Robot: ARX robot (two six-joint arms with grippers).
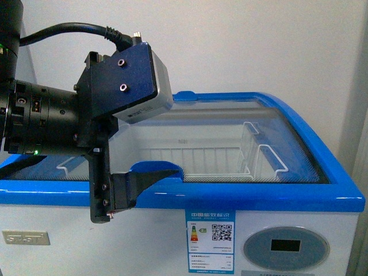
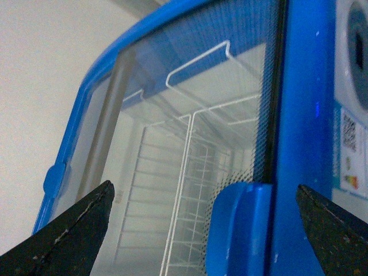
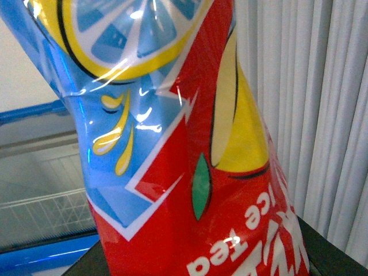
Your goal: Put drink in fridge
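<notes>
**Two arms, one lid: opening the way for the bottle**

Front view: the left pincer point(image 1: 164, 172) sits at the front rim of the fridge point(image 1: 247, 198), level with the blue handle point(image 1: 150, 167) of the curved glass lid point(image 1: 287, 144). A white wire basket point(image 1: 218, 158) shows inside. The drink is out of this view.

Left wrist view: the two dark fingers point(image 2: 80, 230) stand wide apart with the handle between them, gripping nothing.

Right wrist view: the drink point(image 3: 190, 149) fills the picture, label close to the lens. The right pincer point(image 3: 195, 270) appears clamped on its lower part, with the fridge behind it.

The step in hand looks like opening the lid, though how far it is already slid I cannot tell. The next move likely calls for pushing the handle back, away from the front rim. The bottle can then be lowered into the basket.
</notes>
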